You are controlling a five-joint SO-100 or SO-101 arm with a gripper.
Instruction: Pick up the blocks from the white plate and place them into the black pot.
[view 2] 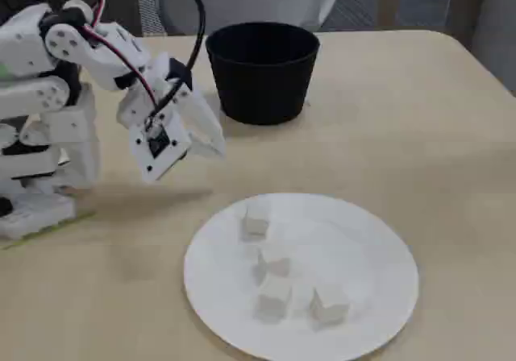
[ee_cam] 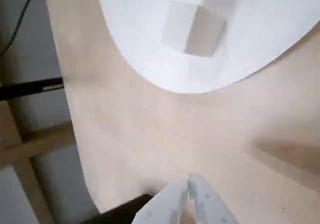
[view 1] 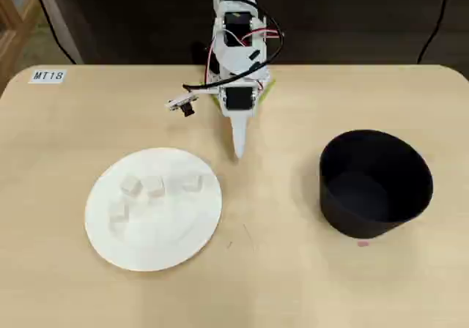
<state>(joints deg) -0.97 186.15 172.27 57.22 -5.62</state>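
As the overhead view is read from left to right, a small white label (view 1: 48, 75) printed with dark characters is met first, at the far left corner of the pale wooden table (view 1: 278, 284). Next comes one large round flat white plate (view 1: 153, 208) with a shallow rim, on which four small matte white cubes are counted: one (view 1: 117, 211) nearest the plate's left rim, then a second (view 1: 131, 186), a third (view 1: 153, 186) and a fourth (view 1: 191, 182) in a loose row towards the far side of the plate. All four are seen resting on the plate, none lifted. Right of the plate and beyond its far edge, one white plastic robot arm (view 1: 238, 46) with red and black wires is found, its pointed white two-finger claw (view 1: 239, 150) held above bare table, close to the plate's rim and apart from every cube. The claw is seen clenched with nothing between its fingers, the two tips meeting in the wrist view (ee_cam: 190, 180), where the plate's rim (ee_cam: 150, 74) and one cube (ee_cam: 197, 29) lie ahead of the claw. Furthest right of the plate, one matte black round pot (view 1: 381, 211) with tall, slightly flared walls and a wide mouth is set, and no cube is seen in it.
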